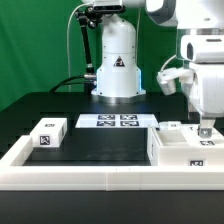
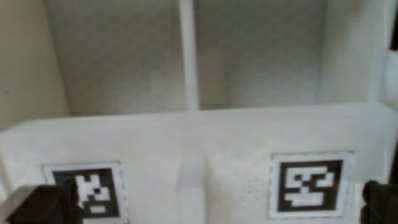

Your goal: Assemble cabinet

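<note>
Gripper (image 1: 203,128) over the cabinet shell (image 1: 183,150), fingers spread

The shell sat at the exterior view's lower right, tucked into the corner of the low white rim (image 1: 100,178), likely to brace it. The jaws stood wide apart astride its tagged wall (image 2: 196,150), holding nothing. A drawer block (image 1: 48,133) lay at lower left, left of the marker board (image 1: 117,121).

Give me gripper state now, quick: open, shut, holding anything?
Gripper: open, fingers spread wide over the cabinet; no grip on it visible.
</note>
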